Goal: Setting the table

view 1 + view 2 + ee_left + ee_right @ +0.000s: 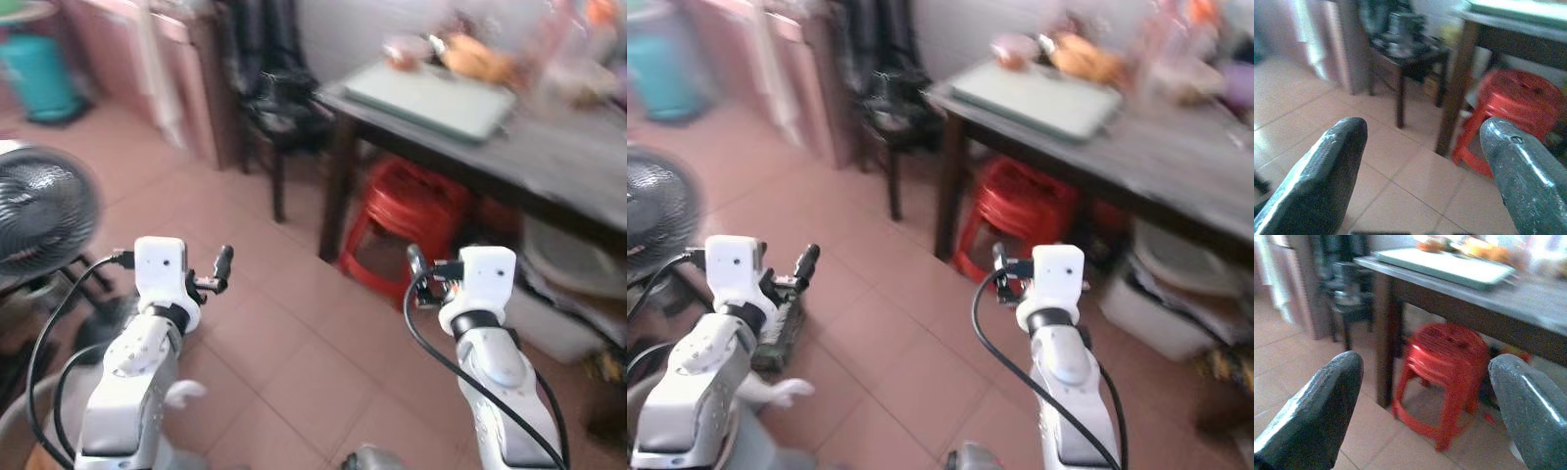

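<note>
Dark wood is what the table is made of, standing ahead and to the robot's right on the reddish floor tiles. A pale green tray lies flat near the table's front corner, and beyond it sit blurred food items, one of them orange-yellow; I cannot make out what they are. Tucked under the table is a stack of red plastic stools. A small dark side table stands against the wall to the left of the big one, and a black fan sits at the robot's far left.

Both arms are raised in front of the body over bare floor, short of the table. The left gripper has its fingers spread wide, holding nothing. The right gripper is likewise spread and empty, pointing toward the stools and the table leg.
</note>
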Robot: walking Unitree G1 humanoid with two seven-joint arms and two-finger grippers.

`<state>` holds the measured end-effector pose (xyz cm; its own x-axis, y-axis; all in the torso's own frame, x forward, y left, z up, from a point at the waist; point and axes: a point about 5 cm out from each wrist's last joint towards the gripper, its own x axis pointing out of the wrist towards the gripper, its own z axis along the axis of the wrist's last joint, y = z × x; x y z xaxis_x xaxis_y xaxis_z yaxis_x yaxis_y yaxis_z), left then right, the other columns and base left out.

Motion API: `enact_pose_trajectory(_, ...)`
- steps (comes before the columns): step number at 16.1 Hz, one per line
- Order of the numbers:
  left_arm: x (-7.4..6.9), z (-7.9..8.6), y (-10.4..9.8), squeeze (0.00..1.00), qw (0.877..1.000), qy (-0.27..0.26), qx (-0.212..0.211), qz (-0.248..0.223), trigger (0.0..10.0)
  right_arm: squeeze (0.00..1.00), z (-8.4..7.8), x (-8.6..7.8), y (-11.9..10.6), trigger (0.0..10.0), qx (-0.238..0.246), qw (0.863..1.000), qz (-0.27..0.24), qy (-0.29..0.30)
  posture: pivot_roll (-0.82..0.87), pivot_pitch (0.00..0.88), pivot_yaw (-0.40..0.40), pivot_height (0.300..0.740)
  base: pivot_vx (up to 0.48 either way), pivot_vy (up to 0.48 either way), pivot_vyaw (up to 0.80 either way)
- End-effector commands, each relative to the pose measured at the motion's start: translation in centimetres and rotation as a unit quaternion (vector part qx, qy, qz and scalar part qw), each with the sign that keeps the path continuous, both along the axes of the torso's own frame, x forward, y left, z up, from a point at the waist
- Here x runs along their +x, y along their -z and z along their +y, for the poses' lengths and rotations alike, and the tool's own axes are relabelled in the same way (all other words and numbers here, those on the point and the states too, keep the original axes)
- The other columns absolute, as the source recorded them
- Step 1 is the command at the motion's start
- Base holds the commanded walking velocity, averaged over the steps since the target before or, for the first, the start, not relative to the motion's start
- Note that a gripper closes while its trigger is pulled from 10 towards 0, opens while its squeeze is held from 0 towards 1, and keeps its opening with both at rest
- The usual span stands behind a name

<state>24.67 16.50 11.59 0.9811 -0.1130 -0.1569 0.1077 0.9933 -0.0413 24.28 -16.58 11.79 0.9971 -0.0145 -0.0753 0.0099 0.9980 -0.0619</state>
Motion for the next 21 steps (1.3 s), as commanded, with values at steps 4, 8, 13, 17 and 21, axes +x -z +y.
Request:
enact_pose_trajectory(4, 0.3, -1.0, -0.6, 0.00, 1.000, 0.020, -0.001, -0.013, 10.0, 0.00, -0.7, 0.2, 0.0, 10.0, -0.004, 1.000, -0.002, 0.015, -0.01, 0.000, 0.019, 0.740, 0.000, 0.000, -0.80)
enact_pose_trajectory(8, 0.1, -1.1, -0.6, 0.00, 1.000, 0.016, -0.002, -0.022, 10.0, 0.00, -1.0, 0.1, -0.1, 10.0, -0.006, 1.000, -0.004, 0.020, -0.02, 0.000, 0.017, 0.740, 0.000, 0.000, -0.80)
enact_pose_trajectory(13, 0.0, -1.2, -1.1, 0.00, 0.999, 0.000, -0.005, -0.053, 10.0, 0.00, -0.8, -0.7, -0.4, 10.0, -0.013, 1.000, -0.014, 0.020, -0.02, 0.000, 0.010, 0.740, 0.000, 0.000, -0.80)
enact_pose_trajectory(17, 0.8, -1.2, -1.8, 0.00, 0.996, -0.021, 0.029, -0.084, 10.0, 0.00, -0.5, -0.5, -1.2, 10.0, -0.016, 0.999, -0.039, 0.018, -0.01, 0.000, 0.006, 0.740, 0.000, 0.000, -0.34)
enact_pose_trajectory(21, 0.6, -1.4, -1.7, 0.00, 0.994, -0.013, 0.039, -0.103, 10.0, 0.00, -0.8, -0.5, -1.4, 10.0, -0.050, 0.997, -0.056, 0.032, -0.01, 0.000, 0.021, 0.740, 0.000, 0.000, 0.00)
